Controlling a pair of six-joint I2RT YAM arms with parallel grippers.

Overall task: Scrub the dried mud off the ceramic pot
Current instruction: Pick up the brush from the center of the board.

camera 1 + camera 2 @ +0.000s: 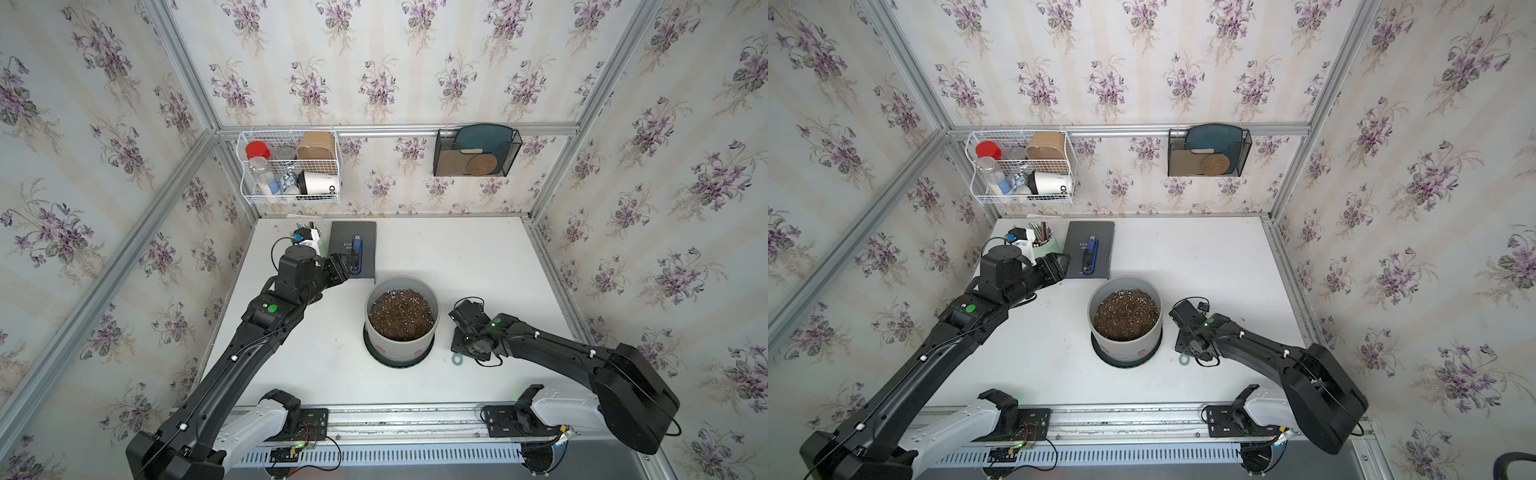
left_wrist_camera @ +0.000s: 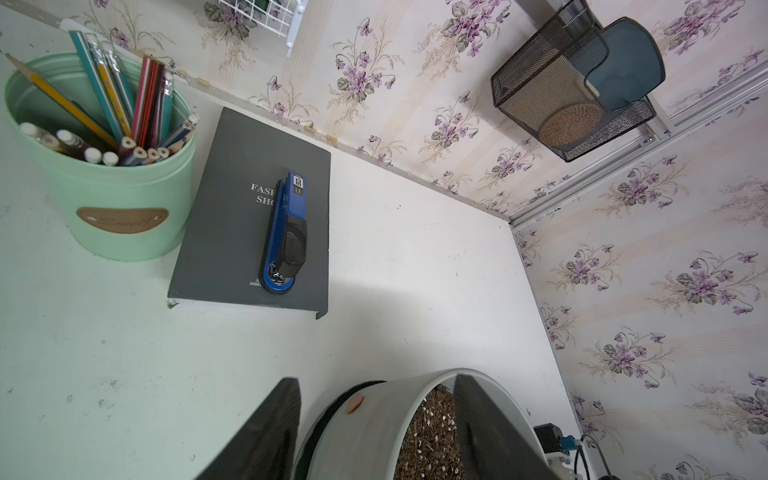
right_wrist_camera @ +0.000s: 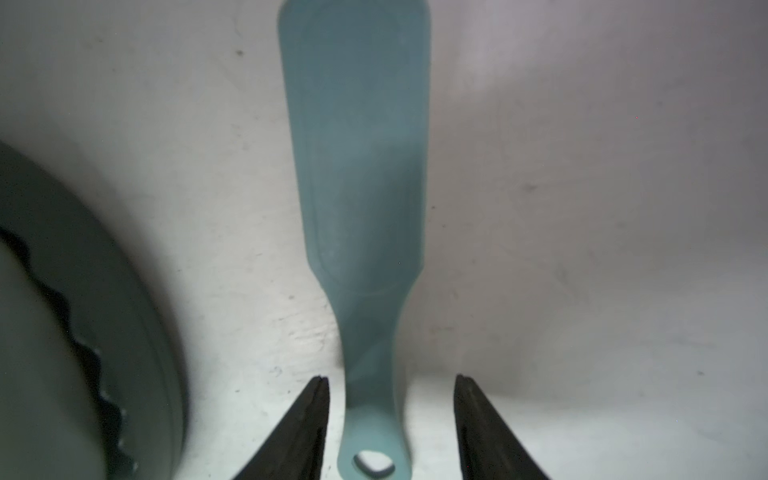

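Pot position: the ceramic pot (image 1: 398, 350) stands on its dark saucer (image 1: 399, 364) near the middle of the desk (image 1: 478, 257), a little nearer the front edge than the back, with speckled soil almost to the rim. Both top views show two orange-pink spots low on the pot's side facing the front edge. The left wrist view shows one spot (image 2: 355, 403) low on the pot's side by the saucer; whether it is one of those two I cannot tell. The left gripper (image 1: 340, 268) hangs over the desk between the pot and the pencil cup (image 1: 319, 246). It is at the near left corner of a grey book (image 1: 363, 237) that carries a blue stapler (image 1: 356, 257). Its wrist view has the jaws wide apart and empty, with the pot rim showing between them. The right gripper (image 3: 390, 379) points down just beside the pot, on the side toward the right edge. From above, the wrist hides its jaws, and only the holed end of a teal tool (image 1: 457, 360) sticks out beneath. The right wrist view supplies the rest: the flat tool lies on the desk beside the saucer. The jaws sit partly open astride its narrow handle, with a gap on each side and nothing gripped.
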